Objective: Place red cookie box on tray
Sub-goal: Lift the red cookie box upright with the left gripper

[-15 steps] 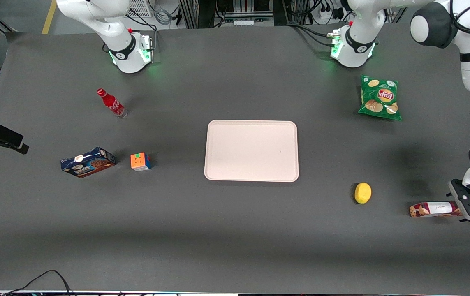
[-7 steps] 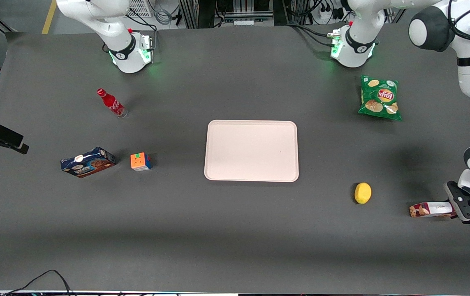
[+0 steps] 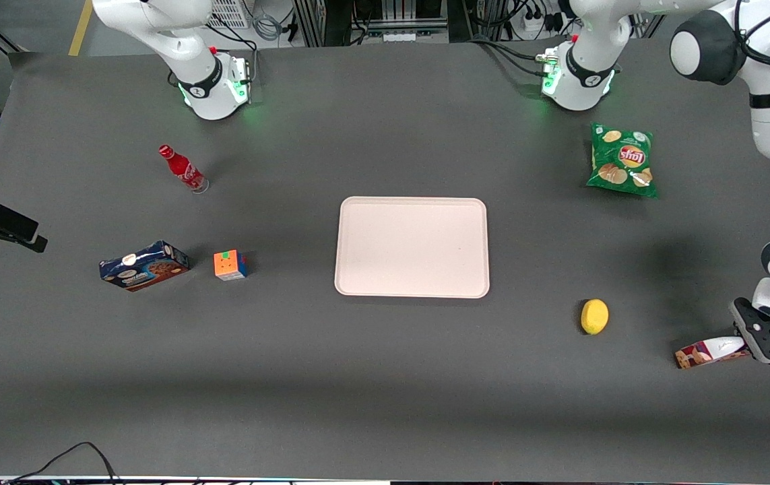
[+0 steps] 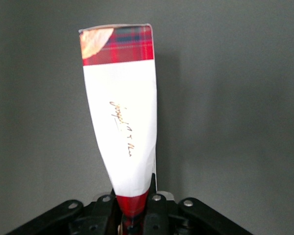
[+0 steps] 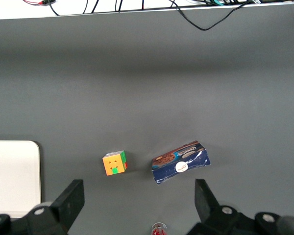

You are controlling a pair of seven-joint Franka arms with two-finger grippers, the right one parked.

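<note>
Left wrist view: end effector (image 4: 133,215) grips red cookie box (image 4: 121,112), white band bearing unreadable gold script.

Your gripper (image 3: 760,343) is matt black plastic, clamped on the end of the red cookie box (image 3: 709,352), smooth printed card with a plain white band. Toward the parked arm from that box, the tray (image 3: 412,247) is smooth pale plastic. The table (image 3: 385,377) looks like dull grey cloth. The chip bag (image 3: 622,160) shines like foil.
</note>
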